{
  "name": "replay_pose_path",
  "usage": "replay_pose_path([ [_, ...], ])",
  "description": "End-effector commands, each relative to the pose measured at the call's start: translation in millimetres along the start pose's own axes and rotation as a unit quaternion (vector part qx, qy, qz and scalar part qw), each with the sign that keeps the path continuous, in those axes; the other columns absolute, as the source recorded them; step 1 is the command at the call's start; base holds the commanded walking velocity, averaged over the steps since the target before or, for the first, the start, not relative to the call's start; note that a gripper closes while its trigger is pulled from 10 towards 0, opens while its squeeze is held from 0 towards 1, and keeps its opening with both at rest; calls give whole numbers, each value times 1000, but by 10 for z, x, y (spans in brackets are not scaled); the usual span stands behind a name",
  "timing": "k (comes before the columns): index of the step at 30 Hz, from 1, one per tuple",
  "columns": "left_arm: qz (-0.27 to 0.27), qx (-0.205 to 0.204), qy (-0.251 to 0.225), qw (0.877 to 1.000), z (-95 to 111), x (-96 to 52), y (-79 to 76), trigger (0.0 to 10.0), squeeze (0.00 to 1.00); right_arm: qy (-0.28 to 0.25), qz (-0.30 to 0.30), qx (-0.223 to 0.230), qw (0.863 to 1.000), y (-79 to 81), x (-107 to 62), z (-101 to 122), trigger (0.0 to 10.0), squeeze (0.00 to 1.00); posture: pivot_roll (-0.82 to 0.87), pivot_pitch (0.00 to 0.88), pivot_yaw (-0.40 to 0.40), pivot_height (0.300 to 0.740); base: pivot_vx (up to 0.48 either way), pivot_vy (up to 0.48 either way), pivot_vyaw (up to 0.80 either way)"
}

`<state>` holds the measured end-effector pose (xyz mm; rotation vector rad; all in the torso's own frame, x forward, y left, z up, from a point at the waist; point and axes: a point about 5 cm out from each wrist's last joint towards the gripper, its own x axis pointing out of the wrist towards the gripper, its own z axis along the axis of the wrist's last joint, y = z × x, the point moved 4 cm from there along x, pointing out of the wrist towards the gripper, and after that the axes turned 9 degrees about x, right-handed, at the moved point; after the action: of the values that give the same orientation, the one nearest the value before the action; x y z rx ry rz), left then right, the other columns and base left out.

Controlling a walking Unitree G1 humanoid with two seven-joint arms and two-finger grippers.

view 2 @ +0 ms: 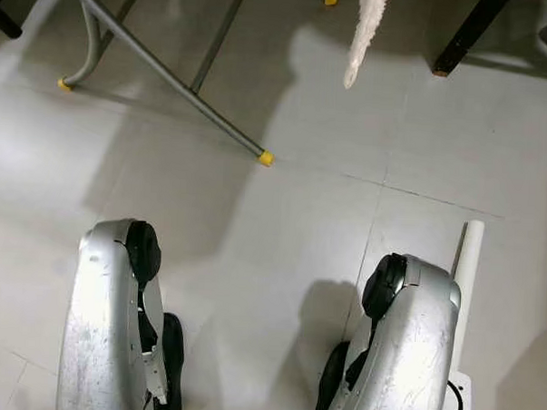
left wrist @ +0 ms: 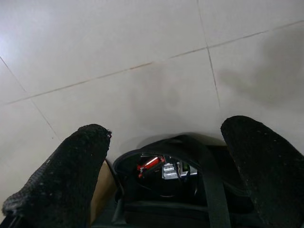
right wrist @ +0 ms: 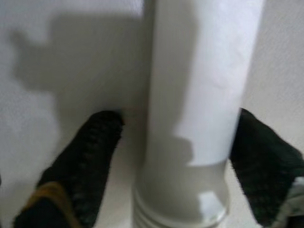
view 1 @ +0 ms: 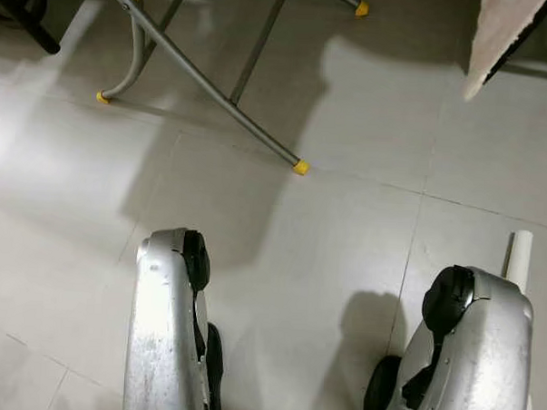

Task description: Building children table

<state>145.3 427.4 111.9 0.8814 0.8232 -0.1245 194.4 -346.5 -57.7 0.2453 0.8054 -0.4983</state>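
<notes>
Right gripper [right wrist: 175, 161] fingers spread wide around a white table leg [right wrist: 197, 95], not pinched. Left gripper [left wrist: 166, 161] spread, empty. Both arms hung down over tiled floor [view 1: 298, 261].

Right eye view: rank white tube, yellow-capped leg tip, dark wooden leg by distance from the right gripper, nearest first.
1. White tube: on the floor right beside the right gripper, between its open fingers.
2. Yellow-capped leg tip: ahead, to the left.
3. Dark wooden leg: farthest, straight ahead.

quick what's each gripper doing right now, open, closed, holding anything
Left gripper: jaws open, holding nothing, above the tiled floor.
Right gripper: jaws open around a white tube; no grip on it yet.
</notes>
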Motion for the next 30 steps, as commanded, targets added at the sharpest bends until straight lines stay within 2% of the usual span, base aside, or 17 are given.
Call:
replay_pose_path([
  [1, -18, -8, 38, 999, -212, -22, -105, 10000, 0, 58, 5, 18, 998, -19, -27, -372, 0, 0, 298, 528, 162, 300, 0, 0, 0],
  [8, -17, -7, 44, 999, -249, -30, -97, 10000, 0, 81, 28, 10, 996, 80, -18, -480, 0, 0, 299, 528, 163, 300, 0, 0, 0],
  [16, -18, -6, 46, 999, -276, -25, -116, 10000, 0, 88, 33, 19, 995, 86, -11, -513, 0, 0, 295, 531, 162, 300, 0, 0, 0],
  [21, -18, -8, 46, 999, -281, -11, -127, 10000, 0, 46, 33, 20, 998, 128, -1, -368, 0, 0, 286, 524, 155, 300, 0, 0, 0],
  [22, -17, -10, 44, 999, -277, -2, -134, 10000, 0, 20, 46, 19, 999, 217, -6, -271, 0, 0, 283, 520, 153, 300, 0, 0, 0],
  [24, -15, -21, 32, 999, -241, 24, -156, 10000, 0, -46, 89, 15, 995, 492, -92, -19, 0, 0, 272, 516, 144, 300, 0, 0, 0],
  [25, -15, -21, 32, 999, -241, 24, -156, 10000, 0, -46, 89, 15, 995, 492, -92, -19, 0, 0, 272, 516, 144, 300, 0, 0, 0],
  [26, -13, -28, 23, 999, -209, 46, -173, 10000, 0, -79, 109, 14, 991, 624, -177, 110, 0, 0, 259, 510, 137, 300, 0, 0, 0],
  [27, -13, -28, 23, 999, -209, 46, -173, 10000, 0, -79, 109, 14, 991, 624, -177, 110, 0, 0, 259, 510, 137, 300, 0, 0, 0],
  [29, -12, -36, 12, 999, -160, 88, -208, 10000, 0, -134, 143, 8, 981, 797, -367, 322, 0, 0, 247, 504, 128, 300, 0, 0, 0],
  [30, -12, -36, 12, 999, -160, 88, -208, 10000, 0, -134, 143, 8, 981, 797, -367, 322, 0, 0, 247, 504, 128, 300, 0, 0, 0],
])
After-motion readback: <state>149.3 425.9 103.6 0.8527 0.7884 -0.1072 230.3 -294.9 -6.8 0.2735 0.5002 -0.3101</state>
